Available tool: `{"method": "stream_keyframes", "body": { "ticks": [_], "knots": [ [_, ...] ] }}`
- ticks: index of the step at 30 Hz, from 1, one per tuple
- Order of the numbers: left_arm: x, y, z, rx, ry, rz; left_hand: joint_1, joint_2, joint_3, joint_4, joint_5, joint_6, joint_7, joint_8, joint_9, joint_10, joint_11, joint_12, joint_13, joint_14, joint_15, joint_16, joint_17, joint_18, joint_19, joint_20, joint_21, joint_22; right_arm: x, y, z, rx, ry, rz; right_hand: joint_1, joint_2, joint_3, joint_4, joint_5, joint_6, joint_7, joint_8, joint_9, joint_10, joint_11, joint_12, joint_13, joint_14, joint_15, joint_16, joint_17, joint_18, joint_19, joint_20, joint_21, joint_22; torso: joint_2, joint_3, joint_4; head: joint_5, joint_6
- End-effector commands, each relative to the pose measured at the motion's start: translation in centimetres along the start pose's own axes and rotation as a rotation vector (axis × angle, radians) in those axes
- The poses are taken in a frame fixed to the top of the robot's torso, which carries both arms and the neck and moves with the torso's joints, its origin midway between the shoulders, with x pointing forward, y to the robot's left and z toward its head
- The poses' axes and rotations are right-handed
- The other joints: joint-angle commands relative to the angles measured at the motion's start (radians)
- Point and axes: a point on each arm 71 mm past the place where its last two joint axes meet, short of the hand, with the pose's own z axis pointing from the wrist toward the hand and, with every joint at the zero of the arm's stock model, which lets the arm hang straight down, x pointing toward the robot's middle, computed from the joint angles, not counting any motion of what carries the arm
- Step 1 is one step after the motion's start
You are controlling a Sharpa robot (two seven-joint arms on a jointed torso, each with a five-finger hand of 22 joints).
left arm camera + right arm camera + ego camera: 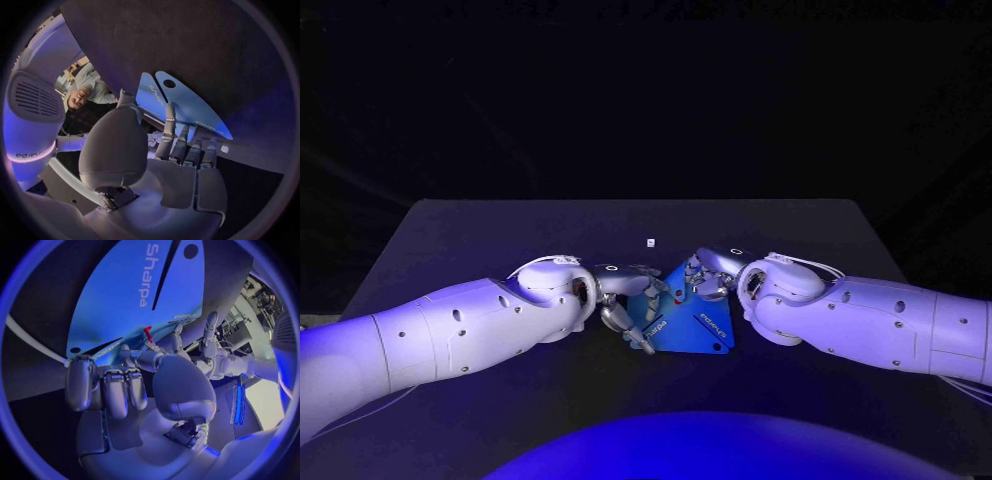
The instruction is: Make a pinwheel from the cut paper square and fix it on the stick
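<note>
Black tabletop (473, 230), with the white left arm (430, 335) and white right arm (891, 320) converging at its middle. Between them the blue paper square (689, 325), cut with slits, punched with small holes and printed with white lettering, is held tilted, its lower edge off the tabletop and its upper corner raised. The silver left hand (625, 300) is at the square's left edge, part open, fingers extended. The silver right hand (711, 275) holds the upper part, fingertips closed on the paper. A small white piece (651, 242) lies on the tabletop just beyond the hands, apart from them. In the right wrist view a small red piece (148, 333) sits at the right hand's fingertips against the paper; what it is cannot be told.
</note>
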Motion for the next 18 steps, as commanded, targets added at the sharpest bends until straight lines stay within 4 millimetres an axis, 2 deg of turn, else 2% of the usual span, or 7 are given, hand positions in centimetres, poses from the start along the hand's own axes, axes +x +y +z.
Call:
{"method": "stream_keyframes", "body": {
  "ticks": [1,9,12,18],
  "knots": [
    [0.06,-0.23,0.25,0.0,0.018,0.006,-0.002,0.01,0.005,0.002,0.0,0.002,-0.004,-0.003,-0.001,0.001,-0.003,0.002,0.001,-0.001,0.003,-0.006,-0.001,0.004,-0.006,-0.001,0.0,0.001,0.07,0.12,0.07,-0.009,0.013,-0.023,-0.006,0.003,0.005,0.0,-0.007,0.009,0.0,0.007,0.0,0.106,0.003,0.003,0.263,0.104,0.008,0.004,0.263,-0.011,0.007,0.0,0.004,0.019,0.0,0.0003,0.0,-0.001,0.0],
    [0.01,-0.32,0.43,-0.003,0.016,0.009,-0.002,0.008,0.004,0.002,0.0,0.002,-0.004,-0.004,-0.002,-0.002,-0.003,0.002,0.0,-0.002,0.003,-0.006,-0.001,0.004,-0.006,-0.001,0.0,0.001,-0.1,-0.02,0.35,-0.002,0.013,-0.053,-0.006,0.003,0.005,0.0,-0.007,0.009,0.0,0.007,0.0,0.106,0.003,0.003,0.263,0.104,0.008,0.004,0.263,-0.011,0.007,0.0,0.004,0.019,0.0,0.001,0.001,-0.003,0.0],
    [-0.03,-0.37,0.49,-0.003,0.012,0.01,-0.002,0.008,0.004,0.002,0.0,0.002,-0.004,-0.004,-0.002,-0.002,-0.003,0.002,0.0,-0.002,0.003,-0.006,-0.001,0.004,-0.006,-0.001,0.0,0.001,-0.14,-0.1,0.45,0.002,0.015,-0.063,-0.006,0.003,0.006,0.0,-0.008,0.01,0.0,0.008,0.001,0.106,0.003,0.003,0.263,0.104,0.008,0.004,0.263,-0.011,0.006,0.0,0.004,0.018,0.0,-0.0003,0.0008,-0.003,0.0],
    [-0.11,-0.52,0.64,-0.001,0.004,0.013,-0.002,0.014,0.008,0.002,0.0,0.003,-0.005,-0.008,-0.003,-0.004,-0.003,0.001,0.0,-0.001,0.005,-0.006,-0.001,0.003,-0.006,0.0,0.0,0.001,-0.12,-0.01,0.56,0.001,0.02,-0.075,-0.006,0.003,0.006,0.0,-0.008,0.01,0.0,0.008,0.001,0.106,0.003,0.003,0.263,0.104,0.008,0.004,0.263,-0.011,0.006,0.0,0.004,0.018,0.0,-0.0006,0.0007,-0.003,0.0]
  ]
}}
